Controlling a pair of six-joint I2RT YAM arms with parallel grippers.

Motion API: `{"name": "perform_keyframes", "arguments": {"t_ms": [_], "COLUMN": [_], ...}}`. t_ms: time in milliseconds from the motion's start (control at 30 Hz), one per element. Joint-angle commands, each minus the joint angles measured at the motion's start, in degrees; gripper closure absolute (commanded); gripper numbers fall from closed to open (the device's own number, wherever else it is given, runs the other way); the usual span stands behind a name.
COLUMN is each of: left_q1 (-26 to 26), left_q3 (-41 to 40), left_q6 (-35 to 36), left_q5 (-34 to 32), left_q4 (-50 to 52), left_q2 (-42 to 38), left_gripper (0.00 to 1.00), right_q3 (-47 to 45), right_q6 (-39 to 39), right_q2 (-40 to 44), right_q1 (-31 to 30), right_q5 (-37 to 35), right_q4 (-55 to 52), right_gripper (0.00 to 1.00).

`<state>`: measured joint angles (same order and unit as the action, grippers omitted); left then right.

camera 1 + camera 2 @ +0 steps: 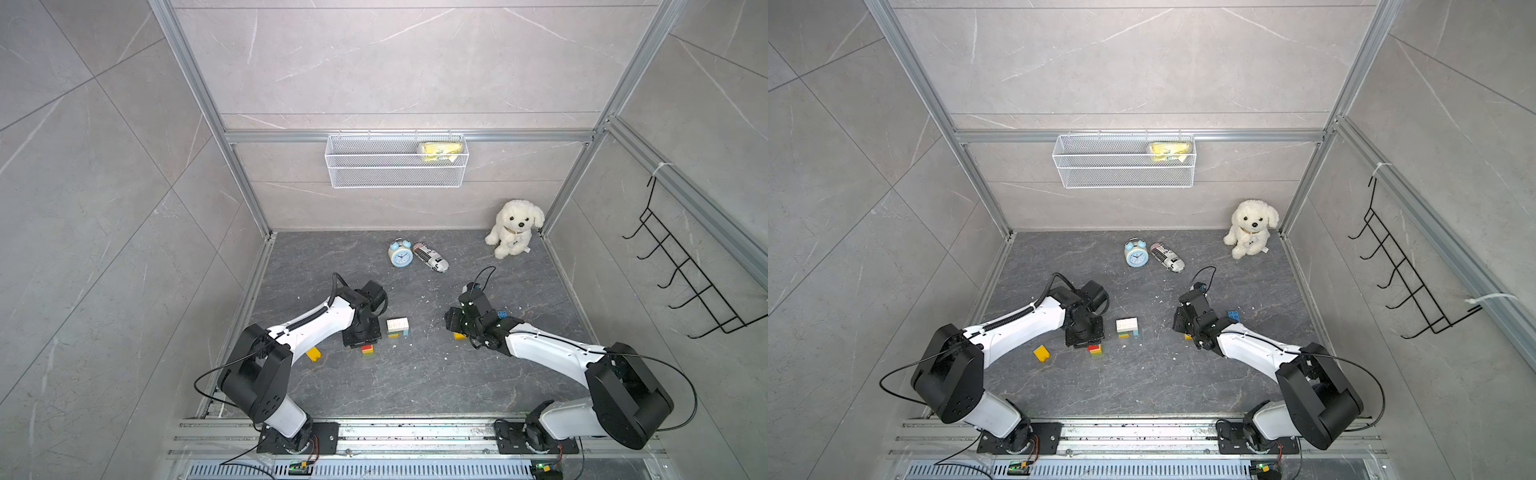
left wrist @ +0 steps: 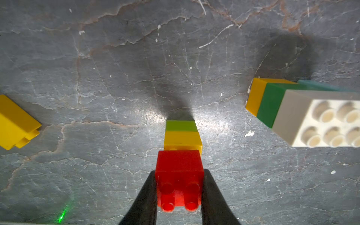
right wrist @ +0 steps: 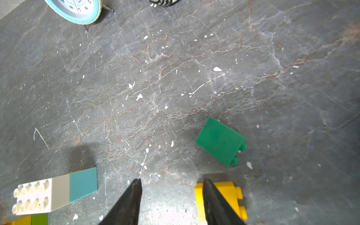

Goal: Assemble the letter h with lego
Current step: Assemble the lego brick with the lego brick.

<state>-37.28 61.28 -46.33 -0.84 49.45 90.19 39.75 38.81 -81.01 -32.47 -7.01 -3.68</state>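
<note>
My left gripper [image 2: 180, 172] is shut on the red top brick of a red, yellow and green lego stack [image 2: 182, 140] that leans on the floor, also seen in a top view [image 1: 367, 349]. To its right stands a white brick on green, yellow and light blue pieces [image 2: 311, 116] [image 1: 397, 326] [image 3: 52, 192]. A loose yellow brick [image 2: 17, 122] [image 1: 1041, 353] lies to the left. My right gripper [image 3: 172, 181] is open over bare floor, with one finger crossing another yellow brick [image 3: 231, 196]. A green brick [image 3: 220, 141] lies just beyond it. A blue brick [image 1: 502, 314] sits by the right wrist.
An alarm clock [image 1: 401, 253], a black-and-white striped object [image 1: 431, 257] and a white plush dog [image 1: 514, 227] sit toward the back. A wire basket [image 1: 397, 162] hangs on the rear wall and a black hook rack [image 1: 685, 270] on the right wall. White flecks dot the floor.
</note>
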Motion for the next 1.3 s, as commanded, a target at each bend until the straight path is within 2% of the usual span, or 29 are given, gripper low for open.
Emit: {"name": "perform_keyframes", "arguments": {"t_ms": [0,400,733,900,1000,1167,1267], "left_q1": [-0.18,-0.24,-2.16,-2.28,-2.27,-2.28,-2.27], "left_q3": [-0.36,-2.24,-5.12,-6.64,-6.23,-4.04,-2.30], "left_q6": [-0.57,0.79,1.55,0.75,0.18,-0.28,-0.26], "left_q5": [1.36,2.18,1.76,2.90,2.96,2.58,1.83], "left_q4": [0.21,-0.70,-4.52,-6.96,-6.94,-4.98,-3.22], "left_q2": [1.43,3.52,11.00,10.88,8.75,4.61,2.90], "left_gripper": [0.84,0.84,0.88,0.88,0.79,0.53,0.47], "right_q3": [1.20,1.10,1.00,1.00,0.96,1.10,1.09], "right_q6": [-0.72,-0.75,-0.75,-0.75,-0.75,-0.68,-0.74], "right_q2": [-0.46,-0.37,-0.11,-0.11,-0.21,-0.28,-0.35], "right_q1": [0.28,0.28,0.28,0.30,0.28,0.29,0.27], "right_q5": [-0.07,-0.16,-0.58,-0.60,-0.62,-0.51,-0.38], "right_q4": [-1.04,-1.04,-1.10,-1.02,-1.04,-1.10,-1.04], "right_gripper": [0.46,0.46,0.46,0.46,0.46,0.46,0.46]}}
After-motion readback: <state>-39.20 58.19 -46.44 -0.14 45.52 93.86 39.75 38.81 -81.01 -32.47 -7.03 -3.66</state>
